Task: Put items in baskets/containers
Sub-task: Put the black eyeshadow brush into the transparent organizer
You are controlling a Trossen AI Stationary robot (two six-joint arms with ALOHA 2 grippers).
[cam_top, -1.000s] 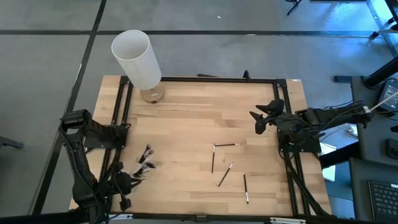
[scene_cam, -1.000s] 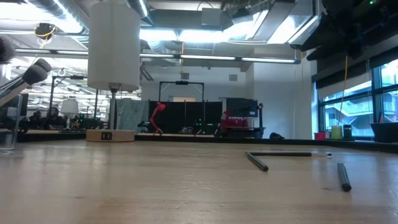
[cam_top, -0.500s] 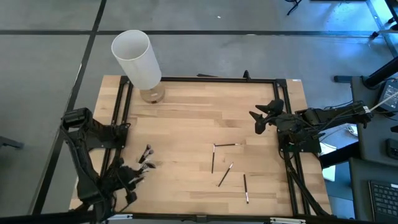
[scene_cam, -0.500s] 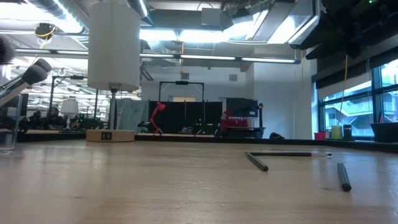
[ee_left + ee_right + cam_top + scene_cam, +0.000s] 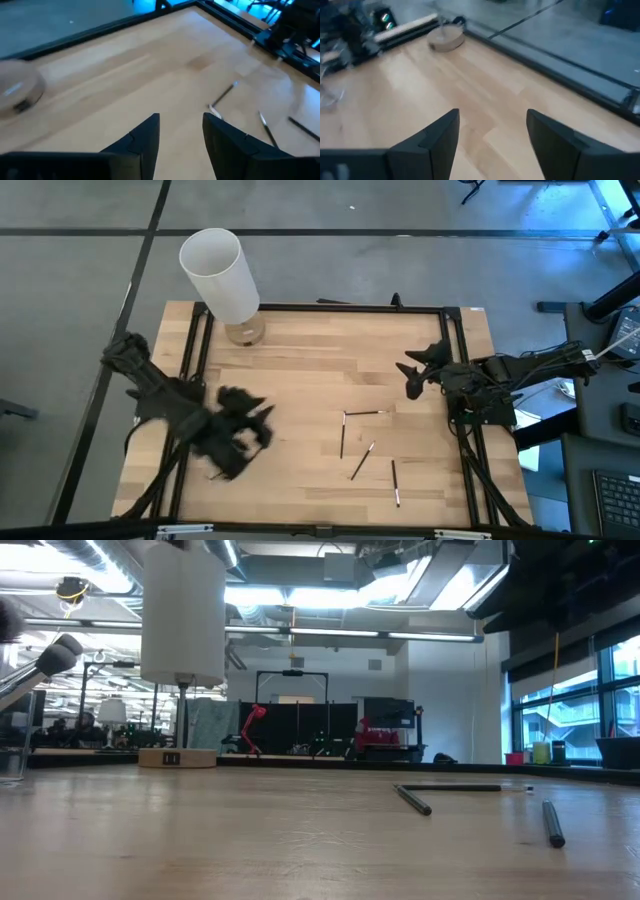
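Note:
Several thin dark brushes lie flat on the wooden table: one (image 5: 362,413) level, one (image 5: 342,438), one (image 5: 362,462) and one (image 5: 395,483). More brushes stand at the table's left, and their heads (image 5: 55,655) show in the low view above a clear cup's wall (image 5: 12,755). In the high view my left arm covers that cup. My left gripper (image 5: 262,423) hovers open over the table's left half with nothing between its fingers (image 5: 145,137). At the right edge my right gripper (image 5: 415,368) is open and holds nothing.
A lamp with a tall white shade (image 5: 220,275) stands at the far left corner, on a round wooden base. A black frame (image 5: 330,308) borders the table. Bare wood lies between the cup and the loose brushes.
My left arm has swung from the table's near left corner up and toward the right and far side. Its gripper now hangs over the spot where the standing brushes showed. The loose brushes and my right arm have kept still.

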